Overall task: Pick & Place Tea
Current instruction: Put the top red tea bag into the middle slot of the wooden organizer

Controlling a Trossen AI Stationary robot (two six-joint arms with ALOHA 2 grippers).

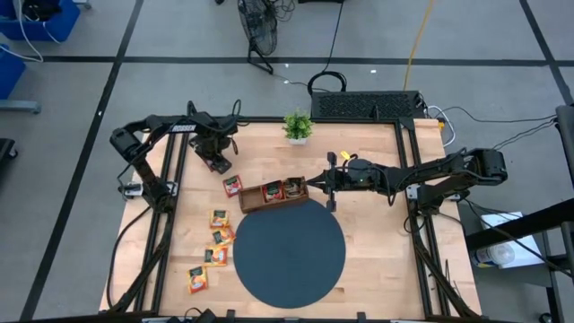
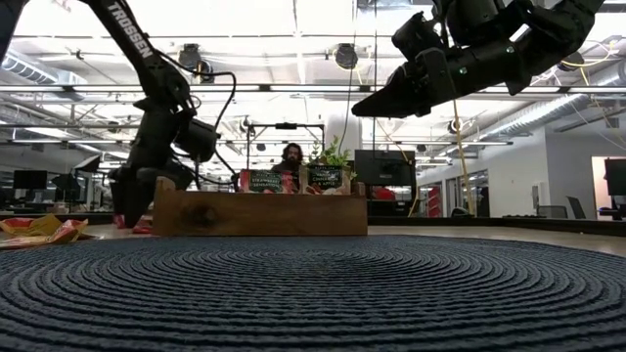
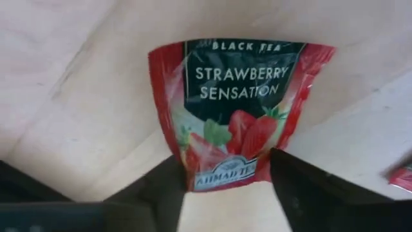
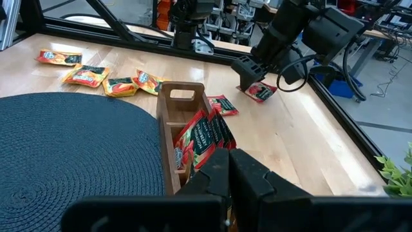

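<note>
A red tea sachet [image 3: 238, 109] printed with strawberries lies flat on the wooden table near its far left. My left gripper [image 1: 218, 163] points down over it, open, with one finger on either side of the sachet's near end. Another red sachet [image 1: 232, 186] lies beside the brown tray [image 1: 273, 193], which holds several red sachets [image 4: 203, 138] standing on edge. Several yellow-orange sachets [image 1: 218, 235] lie left of the dark round mat [image 1: 289, 254]. My right gripper [image 1: 330, 184] hangs shut in the air at the tray's right end, holding nothing. My left gripper comes at the red sachet from above, and its two fingers [image 3: 164, 190] flank the sachet's near end [image 3: 222, 177]. The sachet lies on the table. I cannot tell whether the fingers touch its edges.
A small green potted plant [image 1: 298, 126] stands at the table's far edge. The black frame rails [image 1: 170, 197] run along the left and right sides. Bare wood shows right of the mat.
</note>
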